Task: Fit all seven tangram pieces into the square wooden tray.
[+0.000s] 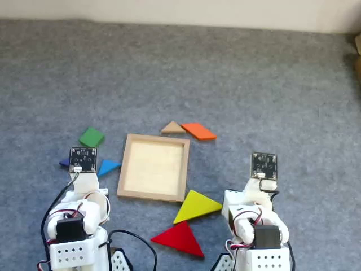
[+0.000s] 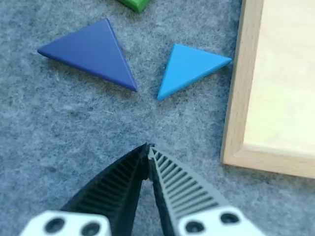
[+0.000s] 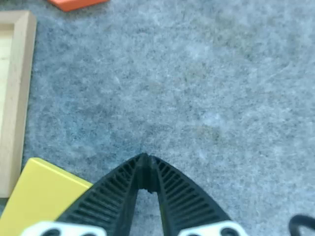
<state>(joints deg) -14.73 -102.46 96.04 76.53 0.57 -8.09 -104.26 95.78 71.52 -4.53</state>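
While the left gripper [image 2: 147, 147] hangs pinched closed and empty near the light-blue triangle [image 2: 189, 69], the right gripper [image 3: 146, 158], likewise closed, sits beside the yellow triangle [image 3: 39, 201]. The tray [image 1: 151, 196] lies bare between them, its pieces ringed around it, likely split by reach.

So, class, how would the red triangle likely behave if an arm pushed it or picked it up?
The red triangle looks like a solid block, so it is probably stiff and light. Lying flat on the grey felt, it should slide without rolling or tipping, though the fuzzy surface may drag. Its smooth faces could slip in a pinch.
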